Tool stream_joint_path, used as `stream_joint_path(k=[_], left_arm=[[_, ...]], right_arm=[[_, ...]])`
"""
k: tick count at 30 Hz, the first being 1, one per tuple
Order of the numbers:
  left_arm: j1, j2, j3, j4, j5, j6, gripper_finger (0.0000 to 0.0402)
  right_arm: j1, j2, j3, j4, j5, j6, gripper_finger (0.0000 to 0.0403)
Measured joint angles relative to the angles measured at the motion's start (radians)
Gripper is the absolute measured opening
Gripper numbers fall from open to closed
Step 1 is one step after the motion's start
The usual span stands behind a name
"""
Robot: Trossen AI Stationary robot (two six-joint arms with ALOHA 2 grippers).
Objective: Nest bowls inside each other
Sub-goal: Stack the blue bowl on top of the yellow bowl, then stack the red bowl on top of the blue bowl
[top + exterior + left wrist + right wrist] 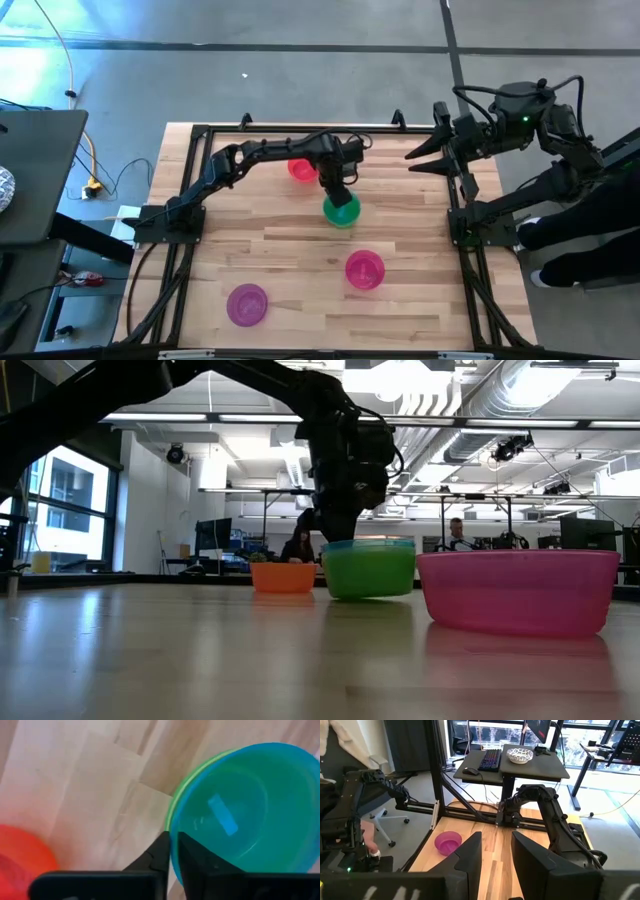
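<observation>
My left claw (338, 192) was closed on the rim of the teal bowl (245, 810), one finger inside the wall and one outside, with that bowl already sitting inside the green bowl (368, 572) near the middle of the bench (280, 250). In the left wrist view the green rim showed as a thin crescent just outside the teal one. These bowls looked to me like thin, light plastic — stiff enough to hold their shape under a pinch, but smooth and glossy, so I judged them prone to slip or to drag along if I tugged sideways. The rim seemed the only sensible place to take hold, since the walls were too wide for my fingers to span. The red bowl (302, 169) stood just beyond the pair, farther from the front edge; the magenta-pink bowl (365, 269) and the purple bowl (247, 304) sat well apart toward the front. A nested stack would lift as one only if the fit was snug — I could not tell that. My right claw (496, 851) waited open at the bench's right edge, holding nothing.
</observation>
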Motion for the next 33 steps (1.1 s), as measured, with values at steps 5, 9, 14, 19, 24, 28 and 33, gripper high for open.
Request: stream_joint_path(k=[5, 9, 14, 19, 24, 28, 33], left_arm=[[-0.01, -0.001, 0.035, -0.014, -0.003, 0.015, 0.0098], [-0.016, -0.002, 0.086, -0.022, -0.012, 0.026, 0.0152], [-0.019, -0.004, 0.174, -0.118, -0.159, 0.082, 0.0196], [0.027, -0.004, 0.206, -0.238, -0.355, 0.144, 0.0197], [0.087, -0.004, 0.202, -0.326, -0.465, 0.193, 0.0178], [0.139, -0.005, 0.198, -0.334, -0.479, 0.22, 0.0169], [0.197, -0.005, 0.198, -0.319, -0.481, 0.283, 0.0169]], right_arm=[[0.0, 0.0, 0.0, 0.0, 0.0, 0.0, 0.0099], [0.0, 0.0, 0.0, -0.004, 0.0, 0.0, 0.0099], [0.0, 0.0, 0.0, -0.029, 0.003, 0.025, 0.0099], [0.0, 0.0, 0.0, -0.066, 0.032, 0.062, 0.0099], [0.0, 0.0, 0.0, -0.089, 0.048, 0.095, 0.0099], [0.0, 0.0, 0.0, -0.096, 0.05, 0.113, 0.0099], [0.0, 0.0, 0.0, -0.096, 0.05, 0.114, 0.0099]])
